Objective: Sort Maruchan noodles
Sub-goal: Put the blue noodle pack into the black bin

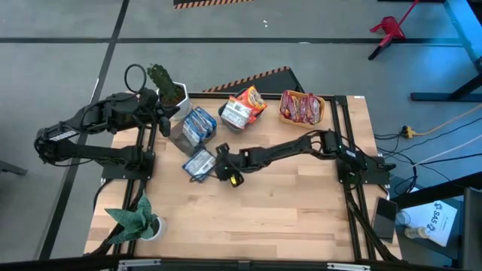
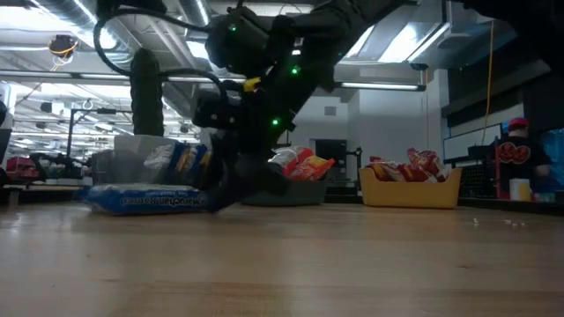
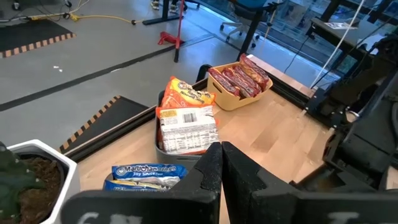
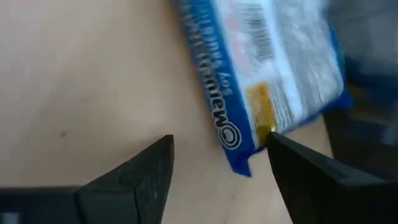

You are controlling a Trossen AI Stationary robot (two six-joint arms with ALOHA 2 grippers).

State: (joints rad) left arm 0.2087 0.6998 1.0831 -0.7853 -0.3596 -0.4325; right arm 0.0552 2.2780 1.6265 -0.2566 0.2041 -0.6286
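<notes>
Blue Maruchan packet (image 1: 199, 163) lies flat on the wooden surface (image 1: 286, 211), at about nine o'clock from centre. It looks light, crinkly and slippery, best pinched at an edge. Right gripper (image 4: 217, 165) has its jaws spread, one finger touching the packet's corner. Left gripper (image 3: 221, 165), jaws pressed together, waits at ten o'clock

Blue-and-white noodle packet (image 4: 273, 81), yellow bin (image 1: 322, 113)

Yellow bin (image 1: 322, 110) at table's (image 1: 286, 211) far edge; potted plants (image 1: 167, 84), (image 1: 139, 218) left.
</notes>
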